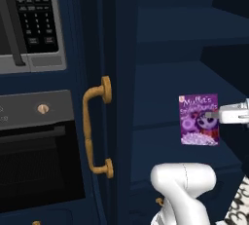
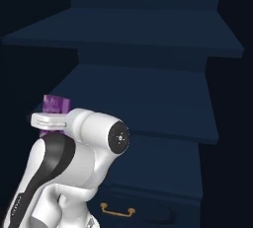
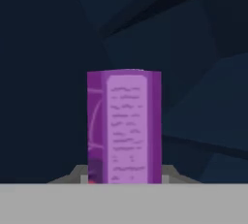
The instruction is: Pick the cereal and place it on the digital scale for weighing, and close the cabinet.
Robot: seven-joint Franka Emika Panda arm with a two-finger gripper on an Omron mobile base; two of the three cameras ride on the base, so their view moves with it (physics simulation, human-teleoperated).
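The cereal [image 1: 198,120], a small purple box with a cartoon face, hangs upright in front of the open cabinet's dark shelves [image 1: 160,78]. My gripper [image 1: 210,116] comes in from the right and is shut on it at mid-height. In the hand view the cereal [image 3: 124,126] stands edge-on between my fingers. From the right base view only the top of the cereal [image 2: 53,103] shows above my gripper [image 2: 49,121]. The cabinet door [image 1: 109,34] stands open, edge-on, with its brass handle [image 1: 90,131]. The digital scale is out of view.
A black microwave [image 1: 29,19] and oven [image 1: 34,146] sit left of the cabinet door. Navy shelves [image 2: 148,94] step back inside the cabinet, with a drawer and brass pull [image 2: 117,211] below. My white arm [image 1: 182,180] rises under the box.
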